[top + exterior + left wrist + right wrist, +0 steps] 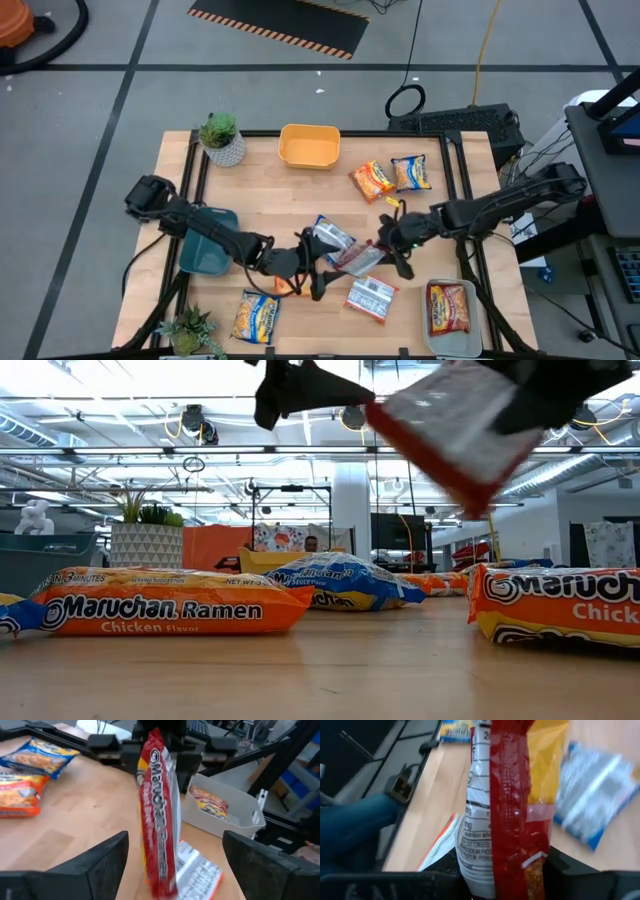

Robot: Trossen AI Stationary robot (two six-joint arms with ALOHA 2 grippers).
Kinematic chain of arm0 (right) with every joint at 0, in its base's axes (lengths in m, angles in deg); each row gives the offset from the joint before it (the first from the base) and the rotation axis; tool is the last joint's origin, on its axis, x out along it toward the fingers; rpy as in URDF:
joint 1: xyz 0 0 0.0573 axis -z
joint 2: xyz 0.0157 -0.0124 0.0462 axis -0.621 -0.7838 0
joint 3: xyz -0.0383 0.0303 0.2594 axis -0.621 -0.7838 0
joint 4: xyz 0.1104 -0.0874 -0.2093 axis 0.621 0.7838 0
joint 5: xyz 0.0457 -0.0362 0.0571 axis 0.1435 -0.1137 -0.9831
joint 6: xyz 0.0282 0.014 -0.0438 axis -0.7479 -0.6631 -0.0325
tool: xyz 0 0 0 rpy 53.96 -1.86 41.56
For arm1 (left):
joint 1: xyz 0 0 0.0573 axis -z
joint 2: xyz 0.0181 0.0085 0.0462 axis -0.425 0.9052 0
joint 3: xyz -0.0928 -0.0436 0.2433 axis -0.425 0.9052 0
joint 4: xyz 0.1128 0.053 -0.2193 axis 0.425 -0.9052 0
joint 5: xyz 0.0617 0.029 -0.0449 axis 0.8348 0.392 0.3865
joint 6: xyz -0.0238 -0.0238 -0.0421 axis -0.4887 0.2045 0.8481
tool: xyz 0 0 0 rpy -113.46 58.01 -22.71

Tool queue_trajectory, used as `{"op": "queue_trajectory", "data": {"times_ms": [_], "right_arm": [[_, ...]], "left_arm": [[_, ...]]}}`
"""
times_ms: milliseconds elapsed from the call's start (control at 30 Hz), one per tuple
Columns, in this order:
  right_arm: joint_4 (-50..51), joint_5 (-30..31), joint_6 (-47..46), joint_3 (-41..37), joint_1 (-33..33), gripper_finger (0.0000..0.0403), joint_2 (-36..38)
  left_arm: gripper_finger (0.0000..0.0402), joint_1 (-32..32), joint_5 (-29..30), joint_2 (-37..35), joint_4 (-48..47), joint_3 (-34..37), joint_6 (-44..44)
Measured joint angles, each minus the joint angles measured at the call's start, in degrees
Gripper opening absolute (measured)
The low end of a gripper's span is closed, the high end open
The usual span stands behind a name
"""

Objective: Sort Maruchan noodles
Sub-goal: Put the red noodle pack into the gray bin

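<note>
Hanging above the middle of the desk (265, 180), a red packet (358, 258) is pinched edge-on by the right gripper (385, 245), whose jaws are closed on it; in the right wrist view the packet (512, 805) stands between that arm's own fingers, nutrition label to one side. The left gripper (312, 272) faces it from the other side with jaws spread wide, and the left wrist view shows the packet (157, 815) standing in the gap between them, touching neither finger (97, 865). In the low view the packet (450, 430) is clear of the desktop, tilted. Just beside it on the desk lie a blue packet (330, 236) and a red-and-white packet (371, 298) lying label side up. An orange packet and a blue packet sit near the far right of the desk, well apart from the handover, and another orange packet (256, 316) lies near the front edge. A red packet (449, 307) rests inside the white bin (432, 340) at the front right corner. The yellow bin (309, 146) stands at the far edge, beside a potted plant (221, 138); the blue bin (206, 240) sits on the left under the left arm. A second plant (190, 330) is at the front left corner.
</note>
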Motion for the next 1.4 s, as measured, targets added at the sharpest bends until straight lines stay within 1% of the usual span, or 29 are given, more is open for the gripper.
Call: {"op": "queue_trajectory", "data": {"times_ms": [133,333,433,533,700,767,900,1033,1167,1400], "right_arm": [[11.3,-0.1,-8.5,2.6,-3.3,0.0121,5.3],[21.9,-4.2,-22.7,5.5,-10.7,0.0121,11.8],[23.9,-5.7,-31.4,5.7,-15.4,0.0121,13.5],[24.6,-8.0,-40.1,5.7,-20.5,0.0121,13.6],[23.7,-13.8,-53.4,5.7,-28.2,0.0121,12.7],[22.9,-15.5,-57.3,5.7,-31.0,0.0121,12.5],[22.9,-16.3,-59.4,5.7,-35.4,0.0121,12.5],[26.1,-13.6,-60.2,5.7,-38.1,0.0121,12.5],[29.5,-13.1,-63.1,5.7,-39.6,0.0121,12.3],[30.1,-14.7,-72.3,5.7,-40.5,0.0121,12.3]], "left_arm": [[0.0328,0.4,1.0,-0.1,0.0,0.0,0.6],[0.0328,-0.9,1.9,-0.1,-0.1,0.0,1.6],[0.0328,-1.2,1.9,-0.1,-0.1,0.0,1.6],[0.0328,-1.3,1.8,-0.1,-0.1,0.0,0.5],[0.0328,-2.2,1.6,-0.1,-0.1,0.0,-1.1],[0.0328,-2.8,1.5,-0.1,-0.1,0.0,-1.2],[0.0328,-4.3,-0.5,-0.1,0.0,0.0,-0.9],[0.0328,-5.1,-2.3,-0.1,0.8,0.0,-0.9],[0.0328,-5.1,-3.0,-0.1,1.9,0.0,-0.8],[0.0328,-5.0,-3.1,-0.1,2.0,0.0,-1.1]]}}
